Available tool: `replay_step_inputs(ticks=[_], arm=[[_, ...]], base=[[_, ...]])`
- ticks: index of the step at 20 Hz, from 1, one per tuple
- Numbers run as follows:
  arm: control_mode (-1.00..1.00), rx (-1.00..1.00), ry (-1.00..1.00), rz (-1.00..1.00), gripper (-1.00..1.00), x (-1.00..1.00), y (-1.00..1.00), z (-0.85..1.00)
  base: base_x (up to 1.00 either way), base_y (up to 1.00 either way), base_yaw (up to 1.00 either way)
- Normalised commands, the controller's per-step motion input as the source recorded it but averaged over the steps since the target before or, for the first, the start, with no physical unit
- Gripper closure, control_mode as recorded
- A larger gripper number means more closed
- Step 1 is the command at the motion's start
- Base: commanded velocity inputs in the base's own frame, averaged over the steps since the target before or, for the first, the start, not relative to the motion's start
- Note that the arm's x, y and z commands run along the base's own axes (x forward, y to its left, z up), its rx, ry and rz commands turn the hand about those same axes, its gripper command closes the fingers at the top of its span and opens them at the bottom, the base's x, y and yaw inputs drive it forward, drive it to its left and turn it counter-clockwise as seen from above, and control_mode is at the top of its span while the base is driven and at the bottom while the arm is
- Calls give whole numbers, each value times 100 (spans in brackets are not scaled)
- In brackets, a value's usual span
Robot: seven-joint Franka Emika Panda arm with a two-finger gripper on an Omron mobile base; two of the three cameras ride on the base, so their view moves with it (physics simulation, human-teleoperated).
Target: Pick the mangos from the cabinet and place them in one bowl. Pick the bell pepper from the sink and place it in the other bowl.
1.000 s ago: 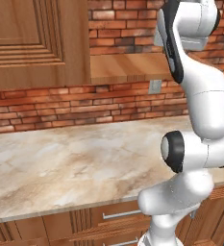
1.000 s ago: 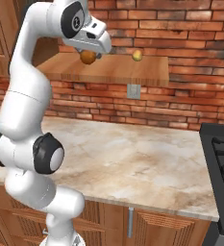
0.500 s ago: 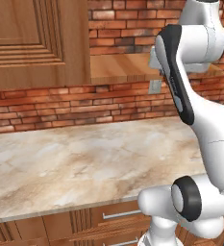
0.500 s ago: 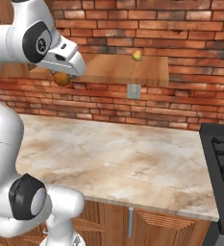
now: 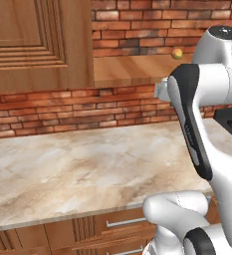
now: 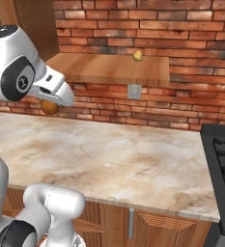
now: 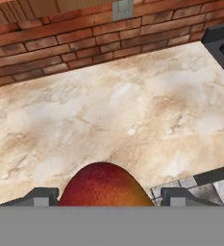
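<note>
Above the marble counter, the gripper hangs with its two fingers clamped on a mango, which sits between the dark finger tips in the hand view. No brand, label or writing can be read anywhere. The held mango is a smooth oval, deep red on one side and shading to orange-yellow on the other. A second mango, small and yellow-orange, lies on the cabinet shelf board, higher than the counter and against the brick wall. The cabinet's raised-panel door is shut to the left of the shelf. The counter top below the gripper is bare marble running back to the brick wall. A dark cooktop borders the counter at its right end. A grey wall outlet sits on the bricks just under the shelf. Wooden drawers with metal handles run below the counter's front edge.
</note>
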Motion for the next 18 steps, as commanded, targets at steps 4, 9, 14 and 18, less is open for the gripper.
replay_step_inputs(ticks=[4, 9, 14, 18], arm=[[-100, 4, 2, 0, 100, -28, 0, -15], [-100, 2, 2, 0, 100, -17, 0, -11], [-100, 0, 0, 0, 100, 0, 0, 0], [100, 0, 0, 0, 100, 0, 0, 0]], base=[[0, 0, 0], [0, 0, 0], [0, 0, 0], [-6, 0, 0]])
